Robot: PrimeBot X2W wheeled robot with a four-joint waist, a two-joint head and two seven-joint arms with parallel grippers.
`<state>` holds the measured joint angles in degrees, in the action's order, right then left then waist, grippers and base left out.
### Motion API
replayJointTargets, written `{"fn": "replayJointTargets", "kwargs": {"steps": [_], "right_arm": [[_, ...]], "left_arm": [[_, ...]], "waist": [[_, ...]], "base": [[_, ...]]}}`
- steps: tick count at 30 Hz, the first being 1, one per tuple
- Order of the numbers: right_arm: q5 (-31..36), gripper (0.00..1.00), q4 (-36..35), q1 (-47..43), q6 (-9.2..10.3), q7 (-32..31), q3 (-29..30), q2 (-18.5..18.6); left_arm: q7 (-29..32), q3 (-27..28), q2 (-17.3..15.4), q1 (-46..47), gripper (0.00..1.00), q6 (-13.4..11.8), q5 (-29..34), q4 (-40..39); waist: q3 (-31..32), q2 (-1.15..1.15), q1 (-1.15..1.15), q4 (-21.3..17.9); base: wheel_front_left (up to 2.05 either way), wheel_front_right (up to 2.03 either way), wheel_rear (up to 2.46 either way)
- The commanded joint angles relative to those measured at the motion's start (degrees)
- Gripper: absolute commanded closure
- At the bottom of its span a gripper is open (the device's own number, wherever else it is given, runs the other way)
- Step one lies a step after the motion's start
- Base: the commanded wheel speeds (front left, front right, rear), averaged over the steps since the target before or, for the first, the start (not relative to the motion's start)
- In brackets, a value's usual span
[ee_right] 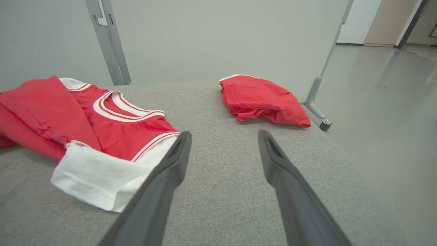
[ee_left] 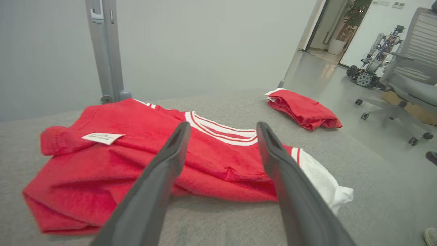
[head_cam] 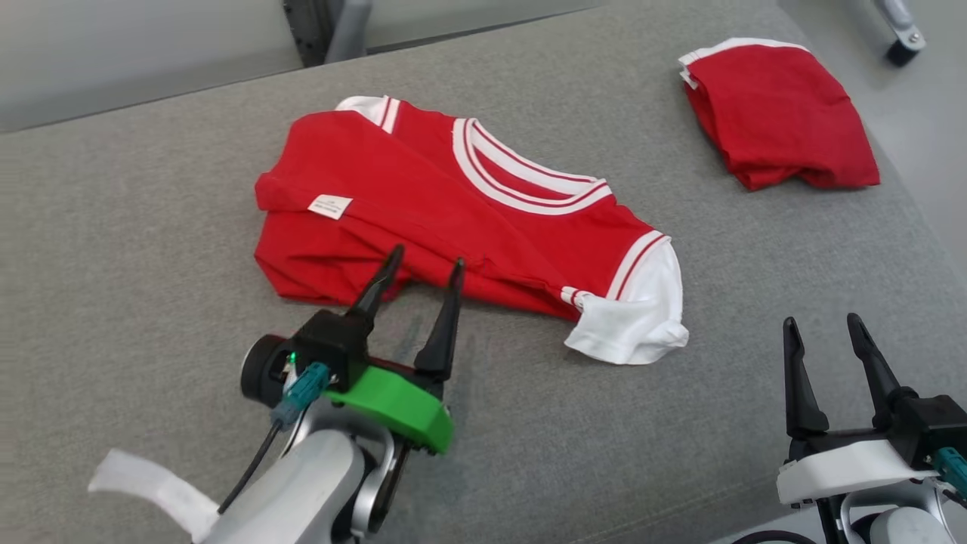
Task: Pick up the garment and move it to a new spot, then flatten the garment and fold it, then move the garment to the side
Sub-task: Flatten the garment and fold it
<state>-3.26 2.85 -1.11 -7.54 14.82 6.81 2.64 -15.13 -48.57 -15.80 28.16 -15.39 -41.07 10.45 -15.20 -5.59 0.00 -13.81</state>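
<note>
We saw the red T-shirt (head_cam: 423,189), white-sleeved and partly doubled over on itself, lying near the middle of the grey padded surface (head_cam: 151,227). Our left gripper (head_cam: 427,257) reached in from the near left, forearm slanting toward the shirt. Its fingers were spread apart with their tips at the shirt's near edge and nothing clamped between them. Our right gripper (head_cam: 822,319) sat at the near right, fingers apart and empty, pointing away. A second red garment (head_cam: 778,113) lay folded at the far right.
</note>
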Motion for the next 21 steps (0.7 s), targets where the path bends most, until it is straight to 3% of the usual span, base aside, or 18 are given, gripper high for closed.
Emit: {"fn": "replayJointTargets", "kwargs": {"steps": [1, 4, 8, 12, 21], "right_arm": [[0.3, 0.00, -0.3, -1.0, 0.10, 0.4, 0.3, 0.3], [0.6, 0.00, -0.4, -1.6, 0.10, 0.4, 0.5, 0.4], [0.8, 0.00, -0.4, -0.9, 0.10, 0.4, -0.9, 1.1], [0.7, 0.00, -1.1, 1.2, 0.10, 0.4, -1.7, 1.1], [0.1, 0.00, -0.5, 4.1, 0.10, 0.4, -3.5, 0.8]], "left_arm": [[0.0, 0.9, -0.7, -2.2, 0.00, -0.5, 2.0, -0.6], [0.0, 6.2, -0.5, -7.0, 0.00, 0.3, 3.9, -1.5], [0.7, 9.3, 0.3, -7.7, 0.00, 3.9, 2.9, 3.8], [2.6, 12.1, 2.1, 1.3, 0.00, 6.1, 0.1, 9.6], [16.2, 15.5, 4.2, 19.1, 0.00, 12.2, -7.2, 26.5]], "waist": [[4.2, 0.00, 0.00, 6.0], [4.9, 0.00, 0.00, 8.4], [4.1, 0.00, 0.00, 10.1], [0.9, 0.00, 0.00, 10.1], [-7.8, 0.00, 0.00, 6.0]], "base": [[0.00, 0.00, 0.00], [0.00, 0.00, 0.00], [0.00, 0.00, 0.00], [0.00, 0.00, 0.00], [0.00, 0.00, 0.00]]}}
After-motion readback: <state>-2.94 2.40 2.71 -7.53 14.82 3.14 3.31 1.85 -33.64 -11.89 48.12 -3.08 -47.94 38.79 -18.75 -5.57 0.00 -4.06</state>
